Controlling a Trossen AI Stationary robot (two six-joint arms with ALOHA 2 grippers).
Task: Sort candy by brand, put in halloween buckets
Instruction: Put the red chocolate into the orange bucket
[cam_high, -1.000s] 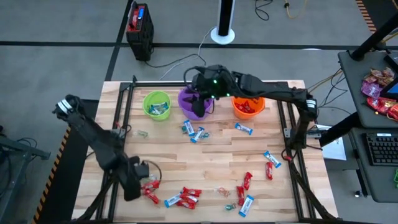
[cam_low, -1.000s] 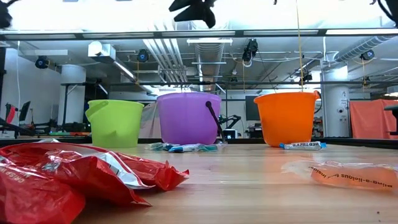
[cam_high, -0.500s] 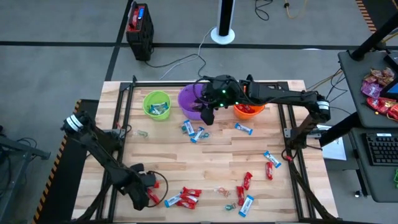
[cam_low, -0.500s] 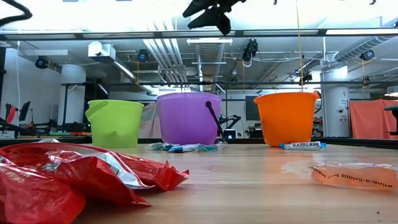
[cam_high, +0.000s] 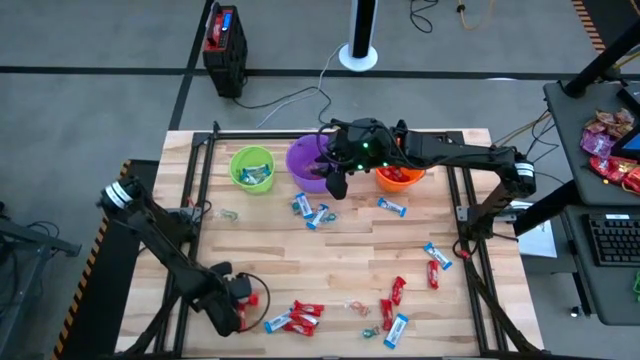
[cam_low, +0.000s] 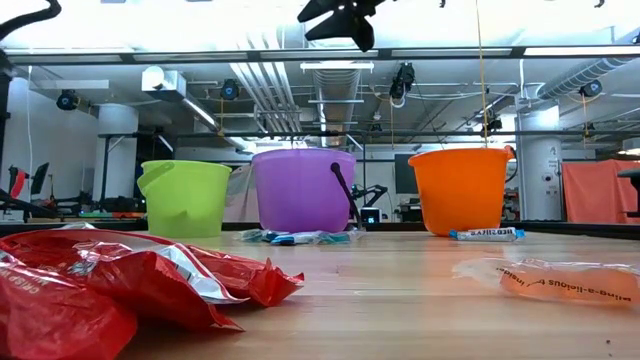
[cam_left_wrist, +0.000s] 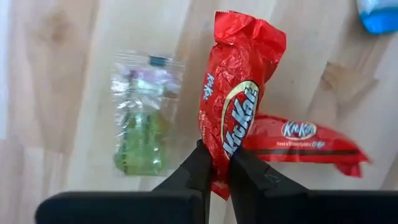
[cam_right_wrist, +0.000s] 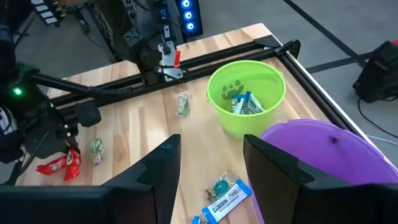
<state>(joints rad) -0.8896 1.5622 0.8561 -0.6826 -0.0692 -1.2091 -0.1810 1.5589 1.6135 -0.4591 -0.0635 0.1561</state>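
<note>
Red and blue-and-white candy (cam_high: 300, 318) lies scattered over the wooden table. My left gripper (cam_left_wrist: 214, 168) stands at the near left corner, pointing down, shut on a red KitKat candy (cam_left_wrist: 239, 93). A second red KitKat (cam_left_wrist: 298, 140) and a clear greenish candy (cam_left_wrist: 140, 118) lie beside it. The green (cam_high: 252, 168), purple (cam_high: 308, 160) and orange (cam_high: 398, 175) halloween buckets stand in a row at the far edge. My right gripper (cam_right_wrist: 214, 168) hangs open, with nothing between its fingers, high above the table just in front of the purple bucket (cam_right_wrist: 336, 162). My left gripper pinches the red KitKat candy at one end of its wrapper (cam_left_wrist: 217, 163) between its two fingertips. The fingers come from above, pointing down. The rest of the candy stretches away from the fingers over the wood, crossing the end of the second red KitKat.
The green bucket (cam_right_wrist: 245, 102) holds blue-and-white candies. More blue-and-white candies (cam_high: 312, 212) lie in front of the purple bucket and at the right (cam_high: 437, 256). A black frame (cam_high: 200, 170) runs along the table's left and far edges. Red wrappers (cam_low: 120, 285) fill the low view's foreground.
My left gripper has sunk toward the table at the near left corner and shut on the red KitKat. My right gripper has drawn back from over the purple bucket, toward the near edge and a little right, staying open.
</note>
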